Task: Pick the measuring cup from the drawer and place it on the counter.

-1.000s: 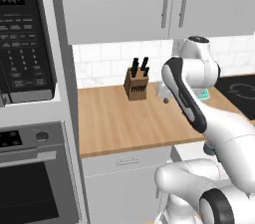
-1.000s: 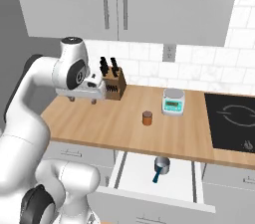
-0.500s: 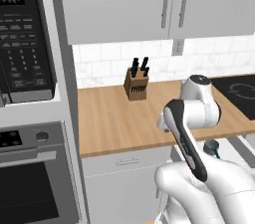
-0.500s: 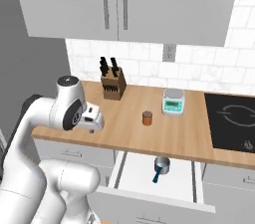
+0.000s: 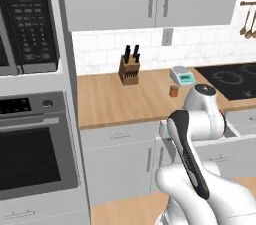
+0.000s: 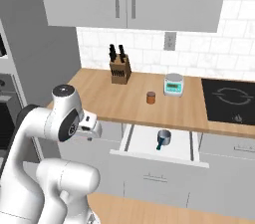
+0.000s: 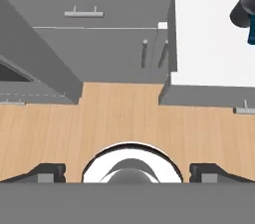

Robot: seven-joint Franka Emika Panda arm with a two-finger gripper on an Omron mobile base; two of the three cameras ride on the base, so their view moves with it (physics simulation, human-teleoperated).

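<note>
- Measuring cup (image 6: pixel 164 138) lies in the pulled-out drawer (image 6: pixel 144 143), on its whitish floor toward the back, its bluish handle pointing to the drawer front; the hand view shows it too (image 7: pixel 244 14).
- Counter (image 6: pixel 119 96) above carries a brown jar (image 6: pixel 151 97), a white scale (image 6: pixel 173 84) and a knife block (image 6: pixel 120 71).
- Gripper (image 7: pixel 127 172) hangs low, left of the drawer and well apart from the cup, over the wood floor (image 7: pixel 119 118); its fingers are spread wide with nothing between them.
</note>
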